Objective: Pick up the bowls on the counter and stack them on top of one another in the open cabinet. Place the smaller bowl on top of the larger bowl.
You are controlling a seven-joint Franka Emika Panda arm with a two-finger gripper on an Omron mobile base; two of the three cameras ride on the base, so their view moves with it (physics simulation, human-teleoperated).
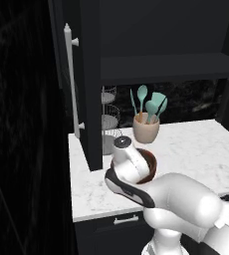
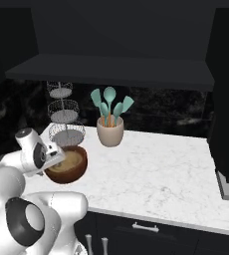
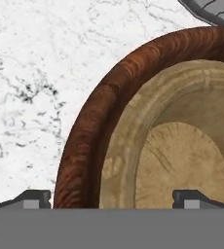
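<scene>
- Nearest us, the gripper hangs with its jaws spread wide, straddling the left rim of the larger bowl, holding nothing.
- We see the smaller bowl nested inside it.
- Both sit on the counter, near the utensil cup and wire rack.

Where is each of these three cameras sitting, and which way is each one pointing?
Left base view: behind the arm on its left, looking forward and down at the counter and open cabinet; the white arm rises lower right.
Right base view: behind on the right, same counter; arm lower left.
Hand view: on the hand, looking down at the larger bowl; open gripper at the bottom.
Both base views share the utensil cup and the bowl.
</scene>
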